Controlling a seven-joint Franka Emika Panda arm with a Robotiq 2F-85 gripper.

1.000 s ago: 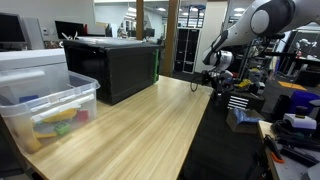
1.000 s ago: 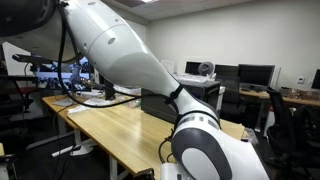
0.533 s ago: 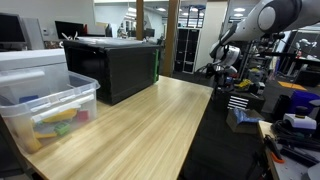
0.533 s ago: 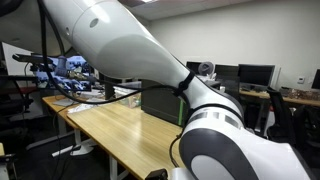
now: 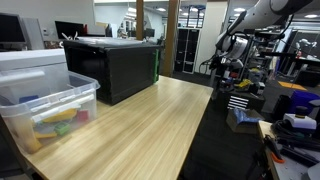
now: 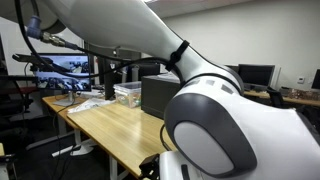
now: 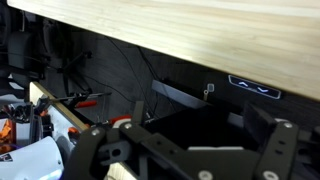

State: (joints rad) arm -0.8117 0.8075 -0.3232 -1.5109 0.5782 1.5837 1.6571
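Observation:
My gripper [image 5: 222,64] hangs off the far right end of the wooden table [image 5: 140,125], raised beside the table's edge and touching nothing. In the wrist view the gripper [image 7: 195,120] stands open, its dark fingers [image 7: 265,125] wide apart with only shadow between them. Above it in that view runs the table's edge [image 7: 190,35] with a height-control panel [image 7: 254,87]. A clear plastic bin [image 5: 45,110] holding coloured items sits at the table's near left end. The big white arm [image 6: 200,110] fills most of an exterior view.
A large black box [image 5: 115,65] stands on the table's far left, also seen as the black box [image 6: 160,95] beside a clear bin [image 6: 127,93]. Shelves and clutter [image 5: 285,105] crowd the floor right of the table. Cables lie under the table, and a red-handled tool [image 7: 92,98] lies at the side table next to it.
The arm has lifted and swung away from the table's far edge, toward the upper right. The jaws stayed open and empty.

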